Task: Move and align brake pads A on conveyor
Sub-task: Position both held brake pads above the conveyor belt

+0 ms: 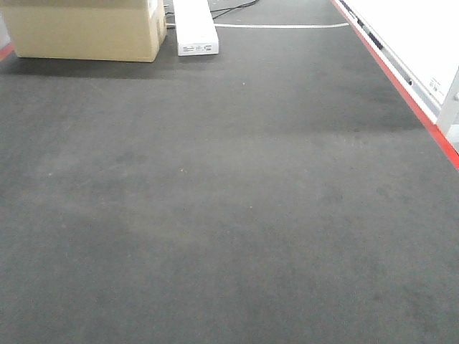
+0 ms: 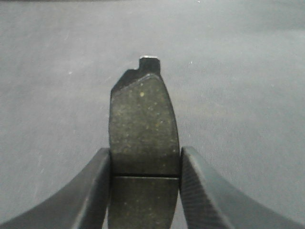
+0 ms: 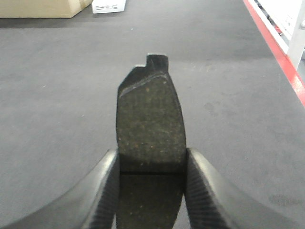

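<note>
Each wrist view shows one dark grey, speckled brake pad clamped by its two long edges. My left gripper (image 2: 145, 164) is shut on a brake pad (image 2: 143, 124) whose notched metal tab points away from me, above the conveyor (image 2: 238, 71). My right gripper (image 3: 151, 164) is shut on a second brake pad (image 3: 150, 121), also held lengthwise over the conveyor (image 3: 62, 95). A thin groove crosses each pad right at the fingertips. In the exterior front-facing view the conveyor (image 1: 215, 201) lies bare, and neither gripper nor any pad appears there.
A cardboard box (image 1: 86, 29) and a white oblong box (image 1: 195, 29) stand at the belt's far end. A red edge stripe (image 1: 401, 93) runs along the right side, with a white panel (image 1: 416, 36) beyond it.
</note>
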Controlling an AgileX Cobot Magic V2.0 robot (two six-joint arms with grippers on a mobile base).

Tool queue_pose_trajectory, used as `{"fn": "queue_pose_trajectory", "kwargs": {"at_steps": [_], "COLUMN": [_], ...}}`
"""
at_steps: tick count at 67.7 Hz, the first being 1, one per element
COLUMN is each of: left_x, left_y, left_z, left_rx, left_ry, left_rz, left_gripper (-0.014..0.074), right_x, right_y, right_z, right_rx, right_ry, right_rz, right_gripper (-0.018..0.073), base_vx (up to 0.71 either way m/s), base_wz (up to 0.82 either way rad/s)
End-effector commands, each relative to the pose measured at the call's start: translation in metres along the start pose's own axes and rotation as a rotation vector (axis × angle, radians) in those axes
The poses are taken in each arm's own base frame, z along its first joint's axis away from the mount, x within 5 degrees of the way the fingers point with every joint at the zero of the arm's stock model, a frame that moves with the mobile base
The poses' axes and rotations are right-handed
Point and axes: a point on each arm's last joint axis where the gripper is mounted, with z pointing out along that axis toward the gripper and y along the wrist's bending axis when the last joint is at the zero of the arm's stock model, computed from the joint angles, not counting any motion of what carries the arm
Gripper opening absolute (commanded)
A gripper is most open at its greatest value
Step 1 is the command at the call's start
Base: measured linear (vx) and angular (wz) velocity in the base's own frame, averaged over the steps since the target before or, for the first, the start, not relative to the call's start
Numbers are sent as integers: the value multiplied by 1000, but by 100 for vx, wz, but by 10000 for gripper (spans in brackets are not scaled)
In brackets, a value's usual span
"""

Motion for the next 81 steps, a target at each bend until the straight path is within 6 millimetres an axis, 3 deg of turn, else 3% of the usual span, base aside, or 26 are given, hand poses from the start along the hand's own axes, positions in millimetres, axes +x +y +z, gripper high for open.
{"fn": "queue_pose_trajectory", "kwargs": {"at_steps": [1, 81], "left_x": [-17, -17], "left_y": [-1, -1], "left_z": [-3, -3], "left_rx": [5, 5], "left_ry": [-112, -112], "left_rz": [-5, -5], "left_gripper": [-6, -6], "right_x": [-18, -18], "right_y": [1, 1], "right_z": [-3, -3], "right_rx": [-4, -4], "right_ry": [-123, -123], "right_rz": [-13, -13], "right_gripper": [-7, -7], "base_vx": [15, 3], "base_wz": [-9, -1]}}
